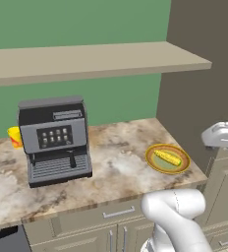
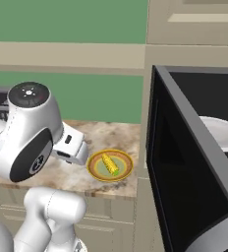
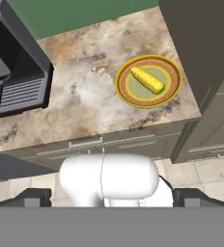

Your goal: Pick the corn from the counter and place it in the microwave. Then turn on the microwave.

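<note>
Green wall paint backs a simulated kitchen in which a marbled beige-brown counter runs over beige cabinet drawers with silver pulls. Nearest to the cameras, the white arm is seen rising in front of the cabinets, and the gripper is held back from the counter edge, above the tiled floor; its two dark finger tips are seen far apart at the bottom of the hand view, so the pincer is spread wide and nothing is held between them.

At the near right corner of the counter a round plate with a yellow rim and a green centre is set, and the corn is lying on it, slanted, touching only the plate. In the right base view the same plate and corn are seen just left of the microwave, whose dark door is swung open toward the camera; a white turntable plate is visible inside the black cavity.

Farther left on the counter a grey coffee machine is placed, well apart from the plate, with a panel of small buttons on its front; no writing or brand can be read on it. Behind its left side a small yellow object is partly hidden. Above, a plain tan wall shelf is fixed across the green wall.
</note>
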Motion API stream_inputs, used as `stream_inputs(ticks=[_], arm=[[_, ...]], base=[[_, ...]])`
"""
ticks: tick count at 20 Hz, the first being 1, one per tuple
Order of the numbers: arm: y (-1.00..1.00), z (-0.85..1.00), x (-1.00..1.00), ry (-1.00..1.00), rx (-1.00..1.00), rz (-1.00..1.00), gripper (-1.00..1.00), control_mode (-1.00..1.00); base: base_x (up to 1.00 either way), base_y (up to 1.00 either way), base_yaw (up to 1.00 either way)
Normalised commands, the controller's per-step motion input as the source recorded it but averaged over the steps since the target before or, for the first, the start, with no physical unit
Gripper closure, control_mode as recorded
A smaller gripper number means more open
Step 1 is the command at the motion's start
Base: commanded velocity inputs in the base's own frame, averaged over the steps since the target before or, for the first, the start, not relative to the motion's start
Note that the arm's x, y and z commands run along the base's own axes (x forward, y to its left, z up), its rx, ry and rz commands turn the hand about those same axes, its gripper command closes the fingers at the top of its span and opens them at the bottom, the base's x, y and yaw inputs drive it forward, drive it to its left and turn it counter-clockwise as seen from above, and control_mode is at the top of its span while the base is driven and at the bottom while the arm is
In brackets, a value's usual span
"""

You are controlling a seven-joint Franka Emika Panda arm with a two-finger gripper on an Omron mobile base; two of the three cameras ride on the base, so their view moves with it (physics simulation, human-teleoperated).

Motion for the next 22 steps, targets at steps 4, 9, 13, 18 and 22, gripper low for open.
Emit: stream_inputs(ticks=[4,9,13,18,22], arm=[[0.04,-0.17,-0.02,-0.01,-0.08,0.01,-1.0,-1.0],[0.14,-0.15,0.04,0.04,-0.09,0.03,-1.0,-1.0],[0.09,-0.18,0.03,0.05,-0.11,0.08,-1.0,-1.0],[0.02,-0.28,0.0,0.0,-0.16,0.09,-1.0,-1.0],[0.04,-0.3,0.0,-0.04,-0.16,0.07,-1.0,-1.0]], base=[[0.0,0.0,0.0],[0.0,0.0,0.0],[0.0,0.0,0.0],[0.0,0.0,0.0],[0.0,0.0,0.0]])
